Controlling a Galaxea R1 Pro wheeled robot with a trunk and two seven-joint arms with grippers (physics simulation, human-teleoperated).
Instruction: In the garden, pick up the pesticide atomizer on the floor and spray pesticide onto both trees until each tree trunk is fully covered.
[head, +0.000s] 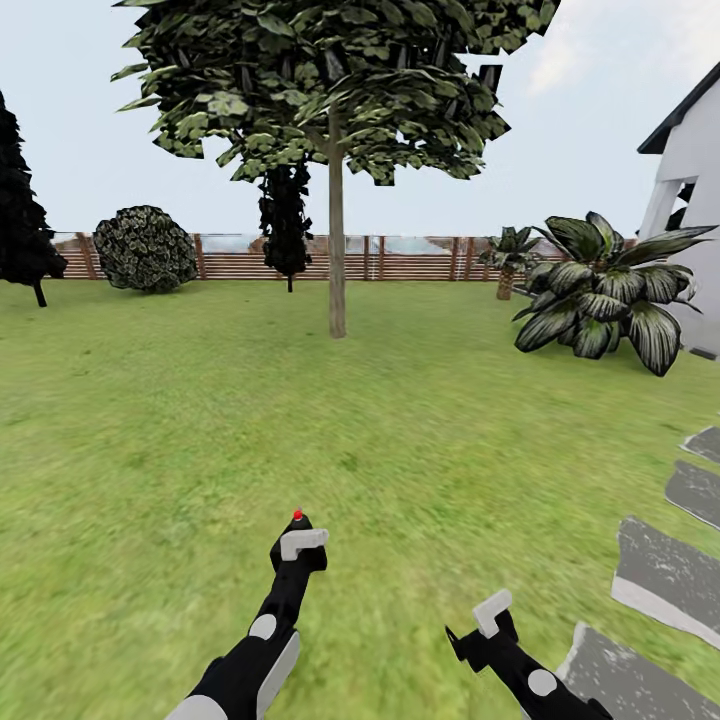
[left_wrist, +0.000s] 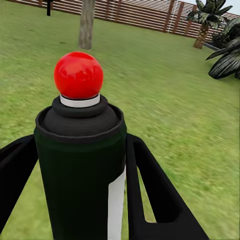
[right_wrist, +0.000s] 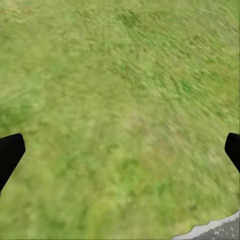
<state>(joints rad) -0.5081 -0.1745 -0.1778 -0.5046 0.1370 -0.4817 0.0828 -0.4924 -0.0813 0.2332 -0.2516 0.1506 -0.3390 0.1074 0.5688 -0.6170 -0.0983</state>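
One tree (head: 337, 150) stands ahead in the garden, its grey-brown trunk (head: 337, 250) rising from the lawn (head: 200, 420) well apart from the robot, with the slatted fence (head: 400, 258) far behind it. The left gripper (head: 298, 545) has its fingers (left_wrist: 150, 190) closed on the pesticide atomizer (left_wrist: 80, 165), held upright low in the near middle of the head view, so the pick-up looks done and the approach to the first trunk seems to be the step in hand. No white specks show on the bark, so spraying appears not yet begun; the next move likely calls for closing the gap across the grass and aiming the nozzle at the trunk. The right gripper (head: 480, 630) hangs near on the right with its fingers spread wide and nothing between them, beside grey paving stones (head: 665, 580). The left wrist view shows the bottle close up, with its red cap (left_wrist: 78, 76), dark body and a white strip, details that are a mere dot from the head. The right wrist view looks down at bare grass and a corner of paving.
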